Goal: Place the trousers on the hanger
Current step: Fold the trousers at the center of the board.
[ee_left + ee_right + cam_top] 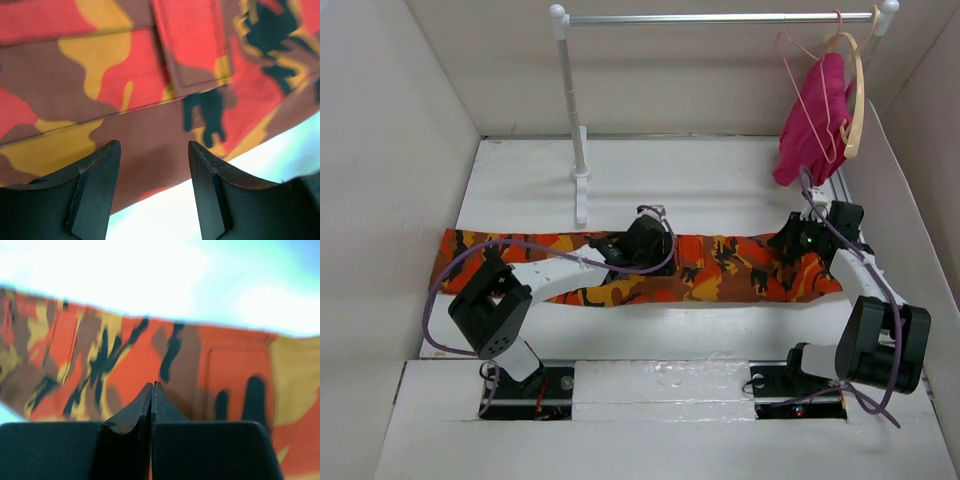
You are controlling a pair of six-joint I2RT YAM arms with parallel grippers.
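The camouflage trousers (720,270) lie flat in a long strip across the table. My left gripper (632,250) hovers over their middle; in the left wrist view it (154,145) stands open above the cloth (125,65) by its near hem, nothing between the fingers. My right gripper (800,240) is low over the trousers' right end. In the right wrist view it (152,385) is shut, fingertips pressed together, with the print (135,355) behind them and no cloth seen in the pinch. The pink wire hanger (807,75) hangs from the rail at the back right.
A white clothes rack stands at the back, with its post (575,120) left of centre and its rail (720,17) across the top. A magenta cloth (812,125) and a pale wooden hanger (858,90) hang beside the pink hanger. White walls enclose the table.
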